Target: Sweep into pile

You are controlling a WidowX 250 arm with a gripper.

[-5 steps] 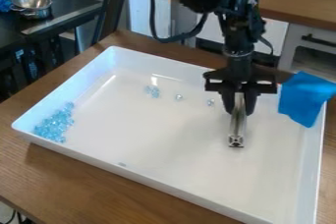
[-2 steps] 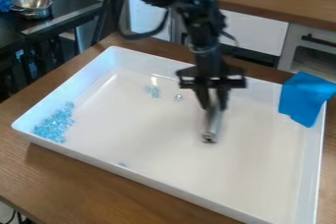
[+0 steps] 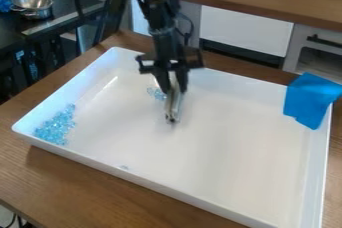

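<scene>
1 black 2-finger gripper [image 3: 175, 88], jaws pinching 1 silver metal bar [image 3: 172, 114] pointing down in 1 white rect. tray [image 3: 234, 204]; 1 small cluster of clear pale-blue beads [image 3: 155, 93] just beside bar, no. unclear. Farther out: 1 bigger bead pile [image 3: 55, 126] at tray's L end, 1 bright-blue cloth [image 3: 311, 100] over R rim, 1 brown wood table [image 3: 80, 182] underneath, 1 shiny metal pot [image 3: 33, 5] upper L.

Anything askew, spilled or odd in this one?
Nothing looks broken. A blue cloth hangs over the rim at the tray's right-hand far corner, perhaps left there by accident. A pale speck, probably a stray bead, sits by the near rim, away from the main bead pile at the left.
</scene>
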